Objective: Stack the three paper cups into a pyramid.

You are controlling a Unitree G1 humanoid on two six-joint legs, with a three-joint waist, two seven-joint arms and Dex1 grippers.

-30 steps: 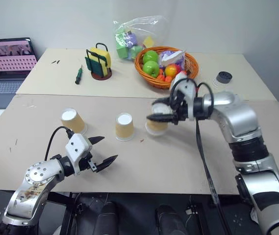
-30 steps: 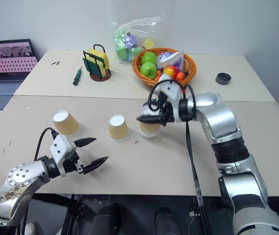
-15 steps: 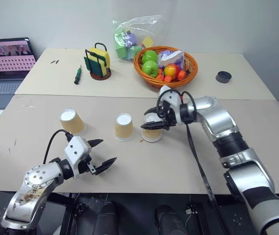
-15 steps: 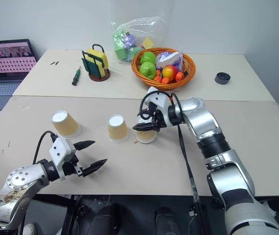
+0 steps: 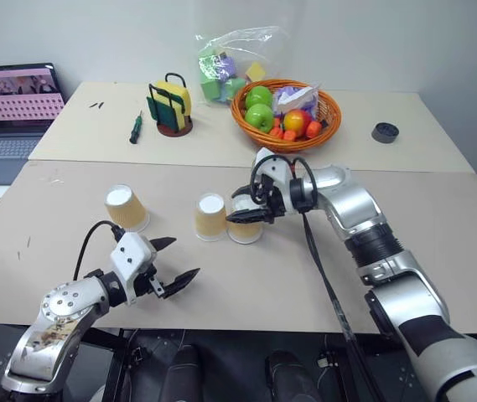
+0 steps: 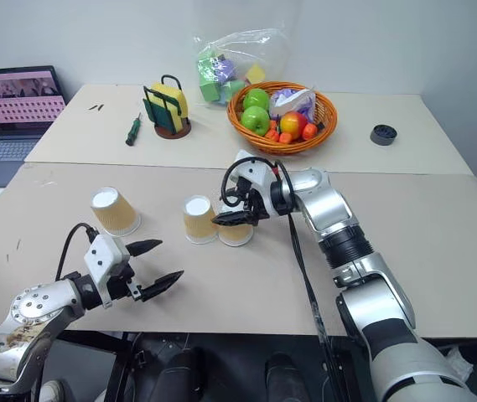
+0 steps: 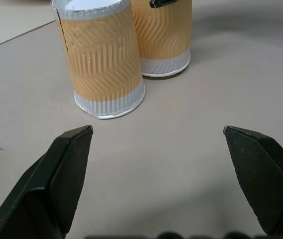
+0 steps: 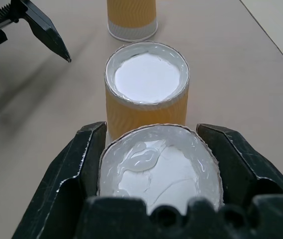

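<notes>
Showing no readable writing, three paper cups stand inverted.

Each arm is built of rounded silver-grey metal shells joined by black ribbed sections. The left arm, at the lower left of the head views, carries a round silver cap with a ring of small screws and a worn, brownish-marked shell below it. A white block sits at each wrist, ahead of two black pointed fingers. A black cable loops from each wrist block back along the arm; the cable on the right arm hangs long.
</notes>
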